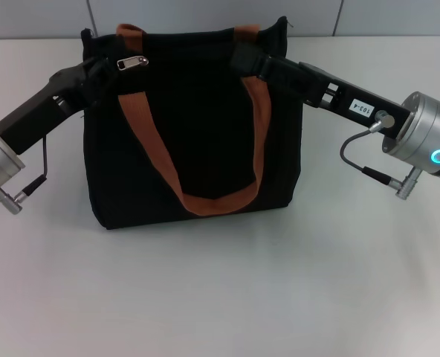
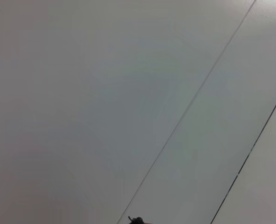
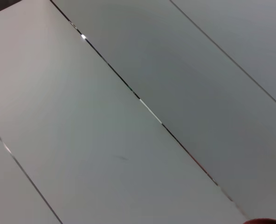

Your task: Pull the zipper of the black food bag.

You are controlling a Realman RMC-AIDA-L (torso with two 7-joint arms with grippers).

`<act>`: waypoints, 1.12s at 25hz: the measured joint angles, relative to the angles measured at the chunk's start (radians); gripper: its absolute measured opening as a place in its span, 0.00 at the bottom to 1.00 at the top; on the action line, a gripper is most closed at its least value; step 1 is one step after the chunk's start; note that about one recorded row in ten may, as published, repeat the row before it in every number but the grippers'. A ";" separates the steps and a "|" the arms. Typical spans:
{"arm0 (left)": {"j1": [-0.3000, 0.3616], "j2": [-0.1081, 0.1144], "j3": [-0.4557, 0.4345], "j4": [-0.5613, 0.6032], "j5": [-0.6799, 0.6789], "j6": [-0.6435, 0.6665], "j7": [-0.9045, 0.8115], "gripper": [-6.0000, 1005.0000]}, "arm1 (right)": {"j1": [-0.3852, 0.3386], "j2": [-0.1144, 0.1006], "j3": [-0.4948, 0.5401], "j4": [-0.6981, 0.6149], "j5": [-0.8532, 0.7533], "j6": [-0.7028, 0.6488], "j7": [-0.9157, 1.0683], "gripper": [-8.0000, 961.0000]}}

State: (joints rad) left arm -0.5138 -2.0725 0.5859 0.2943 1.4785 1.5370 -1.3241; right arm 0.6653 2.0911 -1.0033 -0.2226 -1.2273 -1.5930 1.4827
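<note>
The black food bag stands upright in the middle of the white table, with its orange-brown handles hanging down its front. The silver zipper lies at the bag's top left edge. My left gripper is at that top left corner, right beside the zipper and touching or nearly touching it. My right gripper is at the bag's top right edge, over the right handle strap. Both are black against the black fabric. Neither wrist view shows the bag or the zipper.
The white table has open surface in front of the bag and on both sides. A grey panelled wall stands close behind the bag. The wrist views show only pale panels with dark seams.
</note>
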 joint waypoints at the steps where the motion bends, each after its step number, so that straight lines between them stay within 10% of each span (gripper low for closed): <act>1: -0.002 0.000 -0.011 -0.001 -0.003 -0.033 0.003 0.05 | 0.001 0.000 -0.002 -0.001 0.000 0.005 0.000 0.78; 28: 0.030 0.012 0.063 0.174 0.130 -0.004 -0.009 0.06 | -0.004 -0.002 -0.008 -0.008 -0.004 0.016 -0.069 0.78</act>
State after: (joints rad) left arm -0.4841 -2.0607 0.6494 0.4680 1.6082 1.5330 -1.3328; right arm 0.6609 2.0892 -1.0109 -0.2303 -1.2312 -1.5771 1.4140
